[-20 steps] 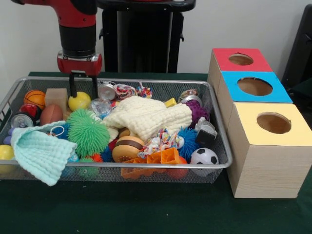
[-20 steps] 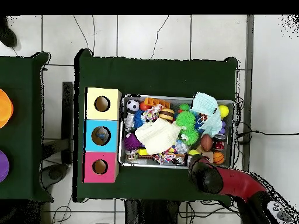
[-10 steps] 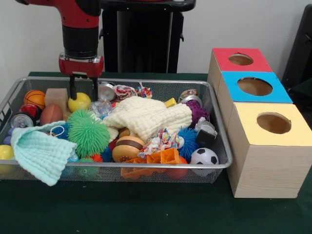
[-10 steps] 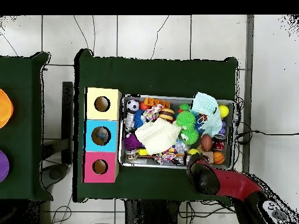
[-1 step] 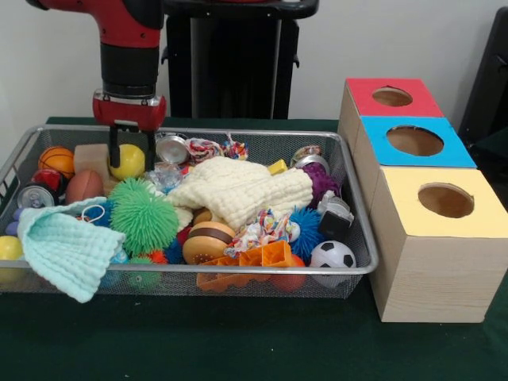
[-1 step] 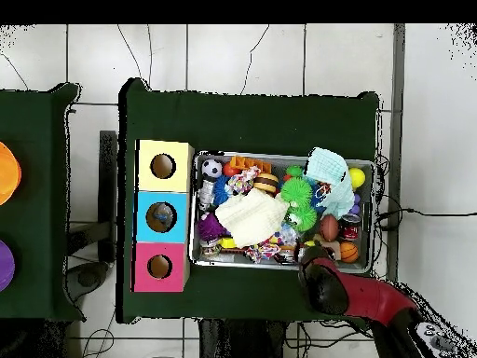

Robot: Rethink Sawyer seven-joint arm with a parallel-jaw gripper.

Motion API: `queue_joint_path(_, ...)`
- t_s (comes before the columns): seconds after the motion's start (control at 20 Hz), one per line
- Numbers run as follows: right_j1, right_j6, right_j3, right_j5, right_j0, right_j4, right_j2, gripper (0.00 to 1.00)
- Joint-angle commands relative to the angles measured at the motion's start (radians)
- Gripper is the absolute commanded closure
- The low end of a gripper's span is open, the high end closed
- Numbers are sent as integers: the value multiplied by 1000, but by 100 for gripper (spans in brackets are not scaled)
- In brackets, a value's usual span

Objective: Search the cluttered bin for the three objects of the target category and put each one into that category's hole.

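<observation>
The gripper hangs over the far corner of the wire-mesh bin, its two thin black fingers open around a smooth yellow ball. The ball sits in among the clutter, beside a pale wooden block and a shiny metal can.

The bin is packed with mixed textures: a knobbly cream knitted cloth spread across the middle, a green spiky rubber ball, a soft mint waffle-weave cloth draped over the near rim, a glossy soccer ball, a small orange basketball, a brown football, an orange plastic lattice piece and a blue spiky ball.

Beside the bin stand three plywood boxes with round holes in painted tops: the red box, the blue box and the yellow box.

Everything rests on a dark green cloth-covered table. From overhead, the table stands on a white tiled floor crossed by thin cables.
</observation>
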Motion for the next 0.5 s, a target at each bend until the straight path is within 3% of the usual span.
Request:
queue_joint_path(0.05,117,163,47,-24,15,6,-6,0)
queue_joint_path(0.5,106,155,66,-3,21,20,12,0)
